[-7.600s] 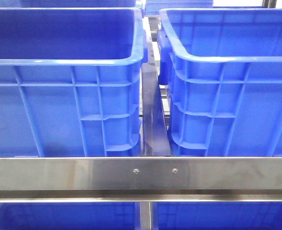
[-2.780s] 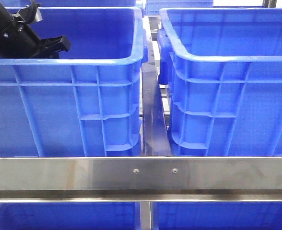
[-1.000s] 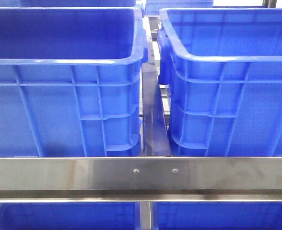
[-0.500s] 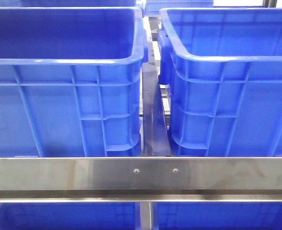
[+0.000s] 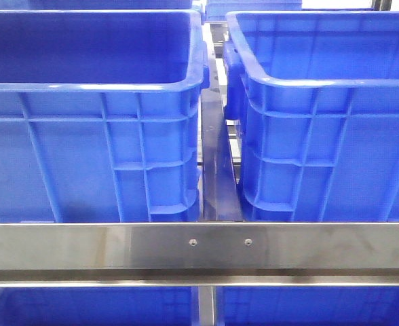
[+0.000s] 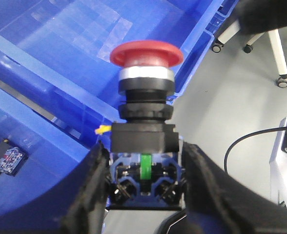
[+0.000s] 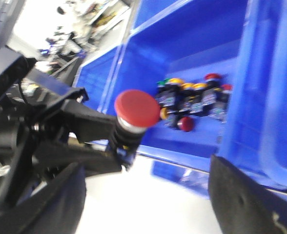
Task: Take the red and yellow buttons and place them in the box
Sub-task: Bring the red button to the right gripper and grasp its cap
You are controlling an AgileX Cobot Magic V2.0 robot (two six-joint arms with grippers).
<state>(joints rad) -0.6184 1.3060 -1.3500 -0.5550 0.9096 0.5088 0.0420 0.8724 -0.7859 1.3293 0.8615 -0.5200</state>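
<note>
Left arm is gone from the front view: a few seconds back it was reaching into the left blue crate (image 5: 91,88), now neither arm is showing there, and both crates are sitting unchanged behind the steel rail (image 5: 199,248).

Left gripper (image 6: 143,187) is clamping a red button (image 6: 146,53): fingers (image 6: 92,190) are pressing on its black contact block, mushroom cap pointing away from the wrist. It is hanging in the air over a blue crate wall (image 6: 80,58) and grey floor (image 6: 231,107).

Right wrist view is showing the same red cap (image 7: 136,108) in the left arm's grip, with a pile of red and yellow buttons (image 7: 194,100) lying in a crate beyond. Right gripper (image 7: 148,195) is holding nothing, fingers (image 7: 241,200) spread wide.

Looks like the pick is done and the carry to the box is underway. Release is pending; I can't tell which crate is the target.
</note>
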